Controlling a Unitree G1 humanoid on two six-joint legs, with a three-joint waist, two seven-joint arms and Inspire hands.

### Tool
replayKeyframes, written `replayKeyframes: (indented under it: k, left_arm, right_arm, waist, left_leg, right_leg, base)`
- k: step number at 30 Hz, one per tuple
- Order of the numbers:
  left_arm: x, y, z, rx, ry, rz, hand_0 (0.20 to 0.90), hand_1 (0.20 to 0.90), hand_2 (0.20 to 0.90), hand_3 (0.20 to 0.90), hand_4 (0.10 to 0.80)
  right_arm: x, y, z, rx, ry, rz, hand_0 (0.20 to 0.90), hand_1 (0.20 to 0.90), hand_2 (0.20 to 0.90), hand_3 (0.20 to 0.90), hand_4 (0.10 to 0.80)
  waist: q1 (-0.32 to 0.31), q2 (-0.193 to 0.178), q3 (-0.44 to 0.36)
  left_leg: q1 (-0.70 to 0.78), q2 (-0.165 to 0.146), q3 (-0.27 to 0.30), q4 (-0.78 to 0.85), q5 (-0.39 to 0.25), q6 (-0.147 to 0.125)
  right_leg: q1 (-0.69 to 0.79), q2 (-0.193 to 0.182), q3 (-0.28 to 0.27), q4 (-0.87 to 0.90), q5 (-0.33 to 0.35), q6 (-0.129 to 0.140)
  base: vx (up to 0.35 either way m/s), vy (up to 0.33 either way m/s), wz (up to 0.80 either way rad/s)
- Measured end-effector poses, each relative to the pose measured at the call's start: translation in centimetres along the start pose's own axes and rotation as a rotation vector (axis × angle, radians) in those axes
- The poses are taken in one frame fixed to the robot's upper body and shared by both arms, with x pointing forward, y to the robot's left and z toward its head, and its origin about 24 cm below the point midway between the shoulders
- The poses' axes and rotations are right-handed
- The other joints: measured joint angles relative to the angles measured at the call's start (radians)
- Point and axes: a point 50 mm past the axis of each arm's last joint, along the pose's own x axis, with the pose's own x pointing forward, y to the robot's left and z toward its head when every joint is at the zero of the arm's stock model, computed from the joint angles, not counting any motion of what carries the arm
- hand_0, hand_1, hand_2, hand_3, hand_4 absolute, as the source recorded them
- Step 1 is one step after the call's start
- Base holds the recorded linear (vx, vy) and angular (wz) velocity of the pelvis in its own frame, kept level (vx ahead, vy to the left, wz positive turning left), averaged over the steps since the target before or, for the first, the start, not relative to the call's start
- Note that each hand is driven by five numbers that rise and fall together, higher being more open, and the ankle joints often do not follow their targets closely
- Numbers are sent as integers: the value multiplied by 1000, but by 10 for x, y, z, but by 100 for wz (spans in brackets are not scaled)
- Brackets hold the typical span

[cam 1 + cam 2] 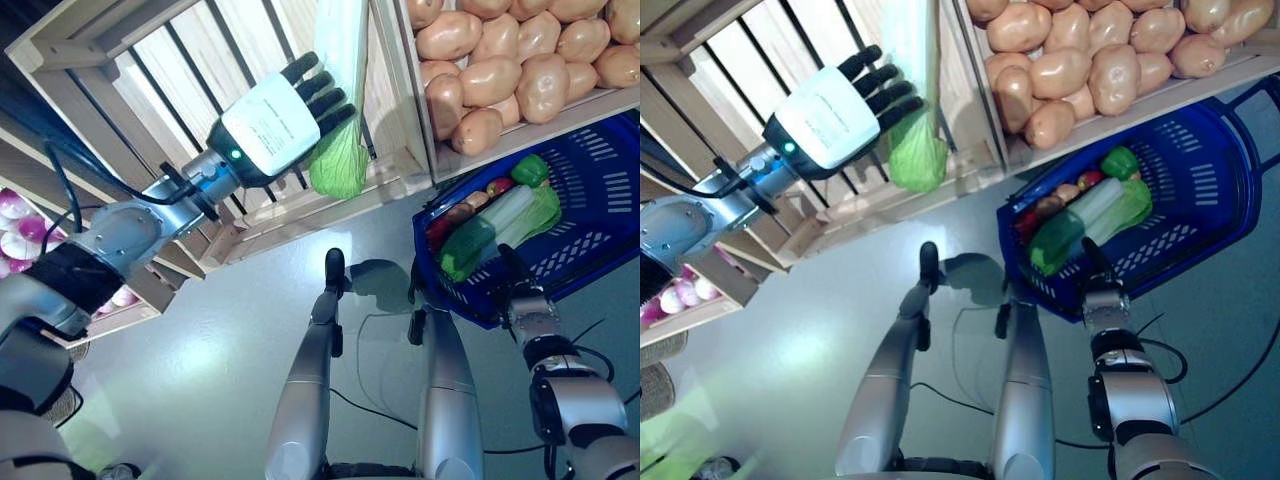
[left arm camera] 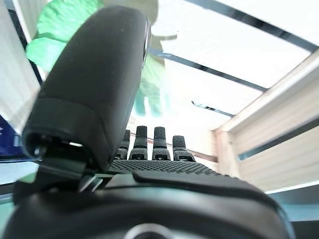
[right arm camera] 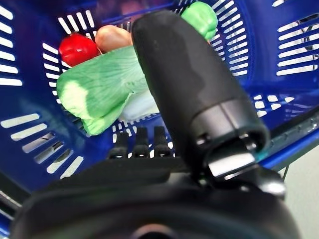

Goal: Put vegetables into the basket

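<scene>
Blue plastic forms the basket [image 1: 590, 190] at the left eye view's right, where cabbages [image 1: 497, 228], a green pepper [image 1: 529, 169] and a tomato [image 1: 497, 186] are held. Above it, potatoes [image 1: 500, 70] fill a wooden crate [image 1: 520, 135]. At upper centre, the left hand [image 1: 275, 120] is stretched flat against a cabbage [image 1: 340, 160]. In the right wrist view, the right hand [image 3: 199, 99] is seen at the basket rim; it is open.

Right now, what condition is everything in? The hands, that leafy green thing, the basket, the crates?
Left hand: open, fingers straight, against the cabbage.
Cabbage: lying in the wooden crate, not gripped.
Right hand: at the basket's rim; open.
Blue basket: tilted, partly filled with a cabbage, green pepper, tomato and potato.
Potato crate: heaped full.
</scene>
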Motion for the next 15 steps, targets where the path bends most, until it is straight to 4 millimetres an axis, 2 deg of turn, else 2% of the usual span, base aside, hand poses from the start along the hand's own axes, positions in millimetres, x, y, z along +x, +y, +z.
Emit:
replayKeyframes:
  k: [6, 15]
  left_arm:
    - [6, 6, -1, 38, -85, 74, 900, 900, 900, 900, 800]
    - [12, 6, 9, 89, -268, 38, 900, 900, 900, 900, 800]
  right_arm:
    - [1, 2, 2, -3, -2, -1, 900, 900, 900, 900, 800]
    - [0, 13, 6, -34, -10, 19, 900, 900, 900, 900, 800]
  waist:
    - [-4, 0, 0]
    - [-15, 0, 0]
  left_leg:
    - [-2, 0, 1, 4, -1, 0]
    - [-26, -1, 4, 22, -5, 0]
  right_leg:
    - [-2, 0, 1, 2, 0, 0]
    - [-24, 0, 6, 14, 1, 0]
  base:
    - [0, 0, 0]
    - [0, 0, 0]
